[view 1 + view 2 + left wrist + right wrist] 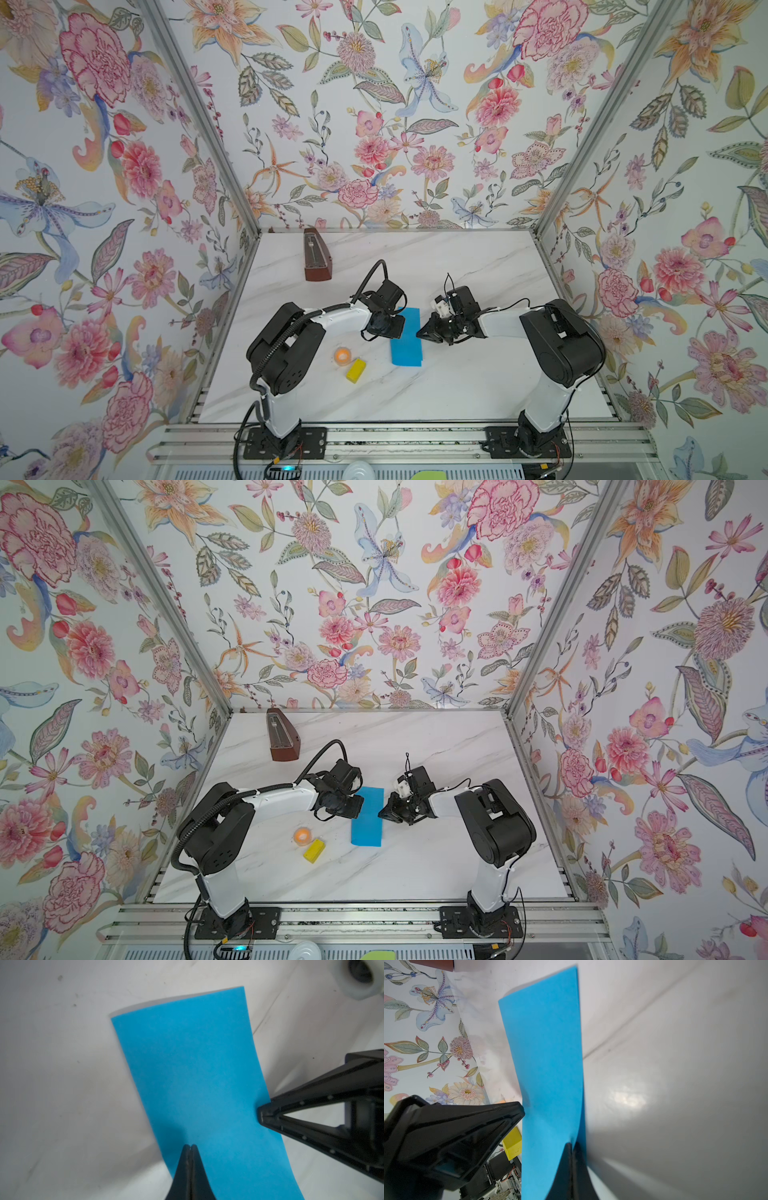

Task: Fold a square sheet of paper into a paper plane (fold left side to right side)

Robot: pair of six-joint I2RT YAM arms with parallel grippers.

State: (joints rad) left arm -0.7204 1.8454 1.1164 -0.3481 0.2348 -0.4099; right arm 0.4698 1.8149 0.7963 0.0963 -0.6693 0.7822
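The square sheet of paper (407,347) (366,823) lies on the marble table as a narrow bright blue rectangle, doubled over, with its long side running front to back. My left gripper (402,327) (190,1145) is shut with nothing between its jaws; its tips rest on the paper's left long edge (522,1109). My right gripper (418,332) (572,1144) is shut on the paper's right long edge, where the upper layer (548,1053) curls up slightly into the jaws. In the left wrist view its tip (259,1113) meets that edge of the paper (197,1074). No paper plane shape shows.
A brown wooden metronome (316,257) stands at the back left. An orange ball in a clear cup (343,355) and a small yellow block (356,370) lie left of the paper, near the left arm. Floral walls close three sides.
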